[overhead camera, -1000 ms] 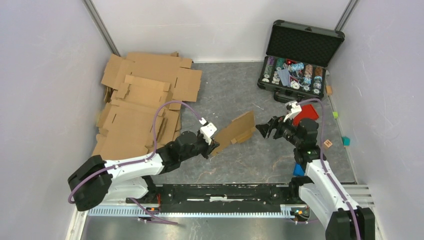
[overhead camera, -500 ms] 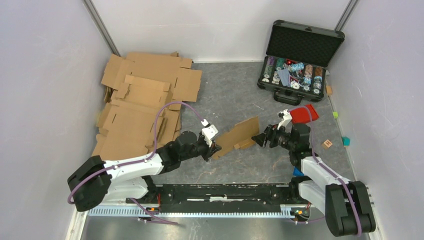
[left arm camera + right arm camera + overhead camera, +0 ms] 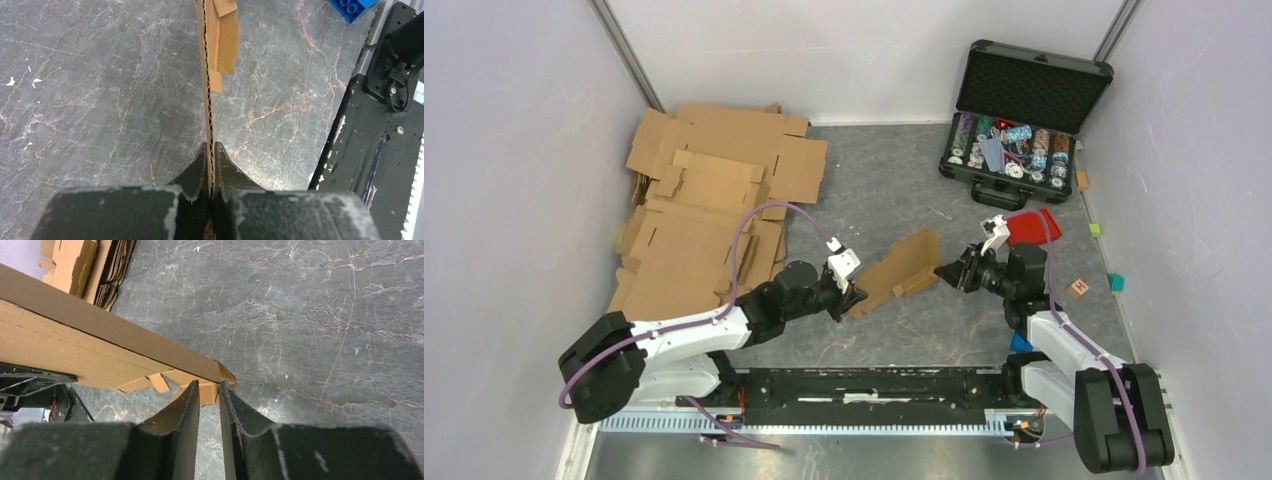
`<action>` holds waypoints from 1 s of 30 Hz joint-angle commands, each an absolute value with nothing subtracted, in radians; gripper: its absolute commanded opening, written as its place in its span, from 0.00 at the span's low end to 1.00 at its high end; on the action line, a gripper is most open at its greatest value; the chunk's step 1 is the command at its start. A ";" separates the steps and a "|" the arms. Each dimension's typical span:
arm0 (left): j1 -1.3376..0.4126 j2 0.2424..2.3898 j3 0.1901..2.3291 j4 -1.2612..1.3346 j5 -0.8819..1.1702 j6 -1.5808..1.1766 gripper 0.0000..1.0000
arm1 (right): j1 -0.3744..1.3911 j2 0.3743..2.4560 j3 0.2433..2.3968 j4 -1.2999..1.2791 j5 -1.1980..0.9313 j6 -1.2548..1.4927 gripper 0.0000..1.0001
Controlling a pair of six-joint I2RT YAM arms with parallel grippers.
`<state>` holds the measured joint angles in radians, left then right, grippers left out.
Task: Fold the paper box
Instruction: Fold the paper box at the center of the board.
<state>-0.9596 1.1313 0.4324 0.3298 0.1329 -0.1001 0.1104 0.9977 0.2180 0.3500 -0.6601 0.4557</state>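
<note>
Clutter around the grey marbled desk (image 3: 884,180)

A heap of flat brown cardboard sheets (image 3: 709,210) fills the far left corner. At the far right an open black case (image 3: 1032,92) stands with its lid raised and rows of coloured chips (image 3: 1009,148) in its tray. Nearer than the case lies a red lid (image 3: 1036,224). Along the right wall sit a green block (image 3: 1094,229), a teal block (image 3: 1116,282) and a small wooden cube (image 3: 1080,287). A blue brick (image 3: 1021,341) lies close to the black rail (image 3: 874,385) at the near edge.
</note>
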 commanded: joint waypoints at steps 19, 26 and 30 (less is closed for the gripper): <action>-0.960 1.178 0.509 0.311 0.192 -0.080 0.02 | 0.120 1.056 0.248 0.436 -0.680 0.351 0.33; -0.959 1.168 0.502 0.324 0.195 -0.087 0.02 | 0.121 1.053 0.241 0.440 -0.645 0.336 0.52; -0.960 1.169 0.503 0.321 0.196 -0.088 0.02 | 0.122 1.022 0.241 0.435 -0.624 0.325 0.55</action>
<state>-0.9596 1.1740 0.4744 0.2901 0.1688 -0.1005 0.1169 1.0565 0.2115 0.4026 -0.6540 0.3592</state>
